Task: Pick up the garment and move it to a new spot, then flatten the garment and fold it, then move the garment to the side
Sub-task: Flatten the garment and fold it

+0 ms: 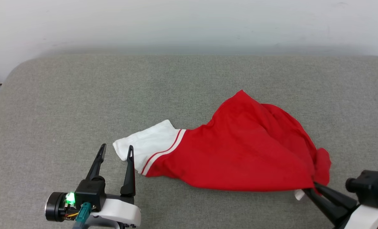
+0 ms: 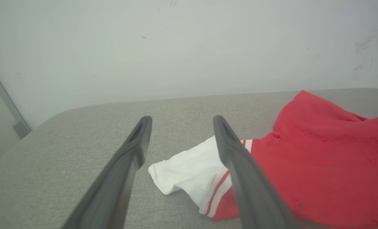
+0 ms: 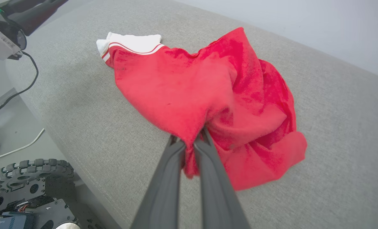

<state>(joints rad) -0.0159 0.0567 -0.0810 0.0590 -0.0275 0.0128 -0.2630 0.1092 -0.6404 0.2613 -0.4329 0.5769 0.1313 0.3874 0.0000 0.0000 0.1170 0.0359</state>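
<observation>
The garment (image 1: 239, 149) is a red jersey with a white, red-striped sleeve (image 1: 144, 143), lying crumpled on the grey padded table (image 1: 112, 95). No letters or number show. My right gripper (image 1: 309, 189) is shut on a bunch of red cloth at the jersey's near right corner; the right wrist view has the fingers (image 3: 176, 152) pinching the garment (image 3: 208, 95). My left gripper (image 1: 116, 151) stands open just in front of the sleeve's end, its right finger overlapping the white cloth. From the left wrist, the sleeve (image 2: 189, 168) lies between and beyond the spread fingers (image 2: 138, 143).
A pale wall (image 1: 189, 22) rises behind the table's far edge. The table's rounded left corner (image 1: 14, 73) is at the far edge. Off the near edge, the right wrist view has the robot's wheeled base (image 3: 30, 187) and cables (image 3: 17, 146) on the floor.
</observation>
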